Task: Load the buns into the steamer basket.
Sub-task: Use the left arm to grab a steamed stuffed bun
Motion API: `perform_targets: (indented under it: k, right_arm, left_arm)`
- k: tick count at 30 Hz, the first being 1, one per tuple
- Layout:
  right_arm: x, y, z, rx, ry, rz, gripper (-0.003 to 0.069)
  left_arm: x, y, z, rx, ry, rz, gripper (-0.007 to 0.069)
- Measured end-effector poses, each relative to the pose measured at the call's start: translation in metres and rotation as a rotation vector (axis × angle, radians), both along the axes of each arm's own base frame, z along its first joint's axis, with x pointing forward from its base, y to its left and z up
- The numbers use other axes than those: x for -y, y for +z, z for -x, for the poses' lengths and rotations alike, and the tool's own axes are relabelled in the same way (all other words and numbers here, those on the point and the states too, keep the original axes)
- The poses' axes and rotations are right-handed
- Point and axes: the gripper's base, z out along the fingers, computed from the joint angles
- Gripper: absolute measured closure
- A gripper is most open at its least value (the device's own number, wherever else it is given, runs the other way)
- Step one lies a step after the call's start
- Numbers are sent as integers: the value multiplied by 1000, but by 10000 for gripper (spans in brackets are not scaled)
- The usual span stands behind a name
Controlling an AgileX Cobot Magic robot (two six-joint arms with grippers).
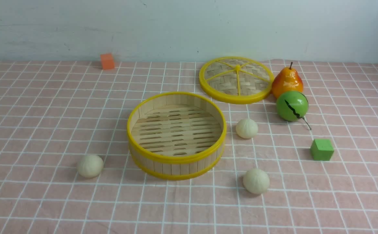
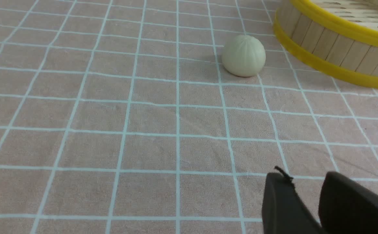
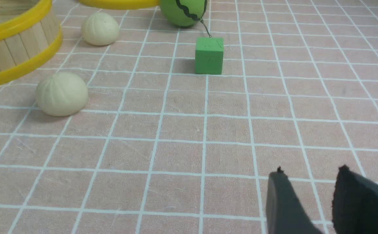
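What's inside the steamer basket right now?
The steamer basket shows only its bare slatted floor, with nothing in it. The three buns sit outside on the cloth. The near rim hides a thin strip of floor.

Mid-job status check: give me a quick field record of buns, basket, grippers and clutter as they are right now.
buns in steamer basket: none
buns outside: left bun, far right bun, near right bun
lid: lying flat behind the basket, toward the right
left gripper: open, empty
right gripper: open, empty
other items: pear, green ball, green cube on the right; orange cube far left
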Motion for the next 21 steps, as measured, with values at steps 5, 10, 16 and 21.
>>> perform_targets:
  k: [5, 10, 16, 21]
  right_arm:
    - [0, 0, 0, 0, 0, 0, 420]
    - [0, 0, 0, 0, 0, 0, 420]
    - [0, 0, 0, 0, 0, 0, 420]
    - [0, 0, 0, 0, 0, 0, 420]
  left_arm:
    - [0, 0, 0, 0, 0, 0, 441]
    - [0, 0, 0, 0, 0, 0, 438]
    - [0, 0, 0, 1, 0, -5, 431]
    - [0, 1, 0, 7, 1, -4, 428]
